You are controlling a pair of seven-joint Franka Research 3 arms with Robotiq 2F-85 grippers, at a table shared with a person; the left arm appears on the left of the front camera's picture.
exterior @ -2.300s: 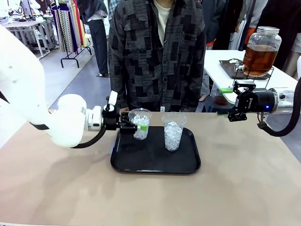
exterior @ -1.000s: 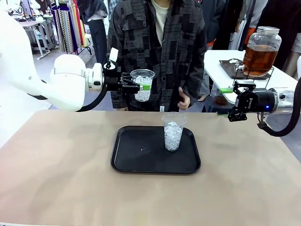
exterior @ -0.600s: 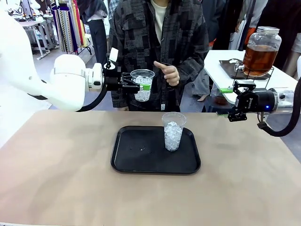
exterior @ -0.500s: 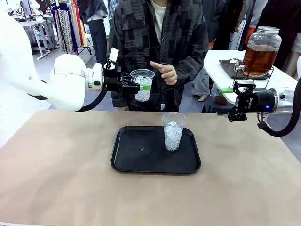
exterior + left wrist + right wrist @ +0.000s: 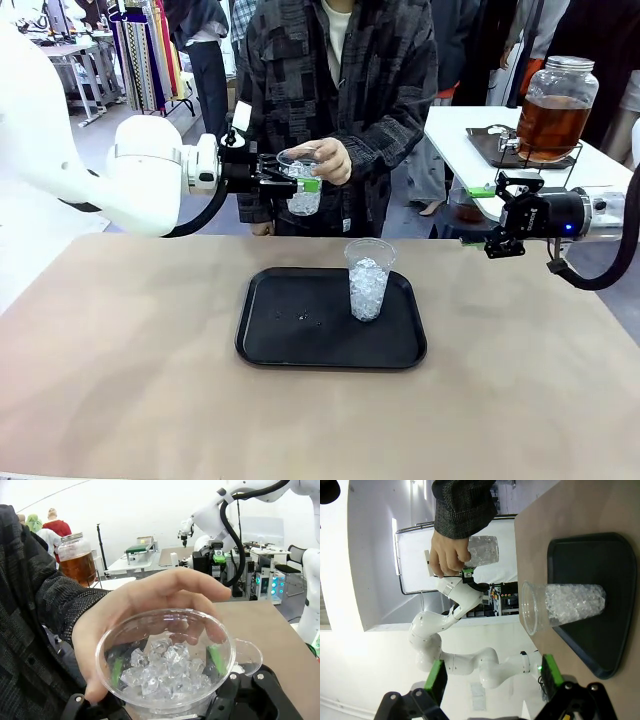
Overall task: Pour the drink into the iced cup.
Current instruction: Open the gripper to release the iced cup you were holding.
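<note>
Logging the front view first: the left gripper (image 5: 296,182) is pinching the iced cup (image 5: 303,197) by its sides and holding it upright, raised above the table's (image 5: 120,380) far edge; the person's hand (image 5: 328,160) is closing over the cup's rim; the drink (image 5: 545,125) is sitting in the dispenser jar (image 5: 555,75) on the side table (image 5: 610,165), well apart from the cup, off to the robot's right; the right gripper (image 5: 486,218) is hovering spread and empty, the nearer of the two to the jar; a second iced cup (image 5: 369,280) is standing on the tray (image 5: 300,345). Left wrist view: green pads (image 5: 216,659) are pressing the cup wall on both sides while the hand is wrapping its far side; judgement: a handover is under way, the person being best placed to carry the cup to the jar. Right wrist view: its own fingers are standing wide apart, gripping nothing.
</note>
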